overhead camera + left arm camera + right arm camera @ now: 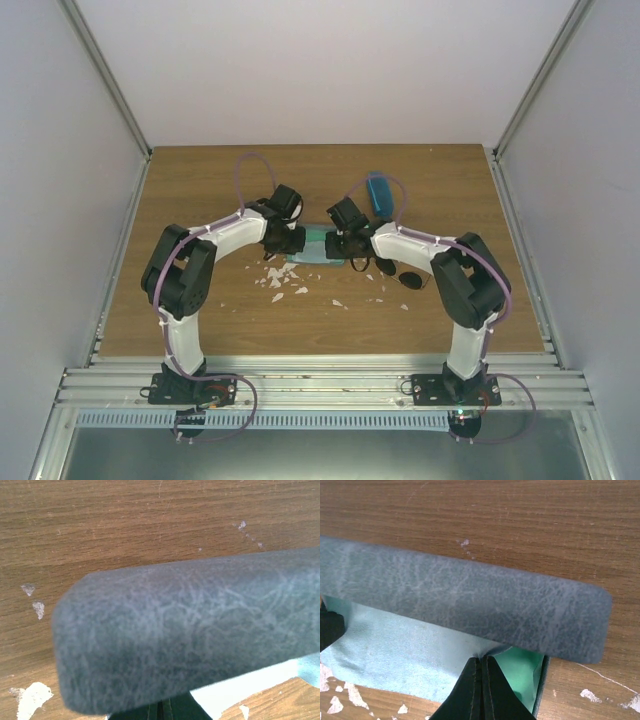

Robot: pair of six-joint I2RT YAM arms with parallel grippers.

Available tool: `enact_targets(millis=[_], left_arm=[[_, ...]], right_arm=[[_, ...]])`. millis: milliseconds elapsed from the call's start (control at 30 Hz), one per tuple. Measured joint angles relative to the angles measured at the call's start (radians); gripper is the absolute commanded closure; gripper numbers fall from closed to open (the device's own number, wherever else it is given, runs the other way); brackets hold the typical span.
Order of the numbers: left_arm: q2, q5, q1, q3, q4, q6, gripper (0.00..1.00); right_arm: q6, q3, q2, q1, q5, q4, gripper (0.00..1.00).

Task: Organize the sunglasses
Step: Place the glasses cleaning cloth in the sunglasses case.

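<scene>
We found both tools at the grey-blue case (318,246) at the centre of the worktop (450,190), with its lid raised over a teal lining. The left tool (161,712) was pressed together. The right tool (481,680) was also pressed together, tips against the lining; we could not confirm a pinch. The black sunglasses (405,278) lay outside, at 4 o'clock of the case. We could not locate the reddish-brown pair. We judged stowing not yet done.

Left wrist view: grey-blue case (190,630) blurred, cut off at right edge. Left hand (161,709) only a dark sliver at bottom edge, grip hidden. Right wrist view: case cut by left edge, right hand (481,667) cropped at bottom. Top view: case largely masked by both hands. Black sunglasses (406,279) tiny, detail unreadable.
</scene>
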Motion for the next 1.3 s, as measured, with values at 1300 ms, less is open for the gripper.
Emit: enact_targets(millis=[1300], left_arm=[[-0.035,0.015,0.011,0.031,0.0,0.004,1.0]], right_arm=[[0.0,0.003,-0.029,-0.003,0.0,-0.038,0.99]])
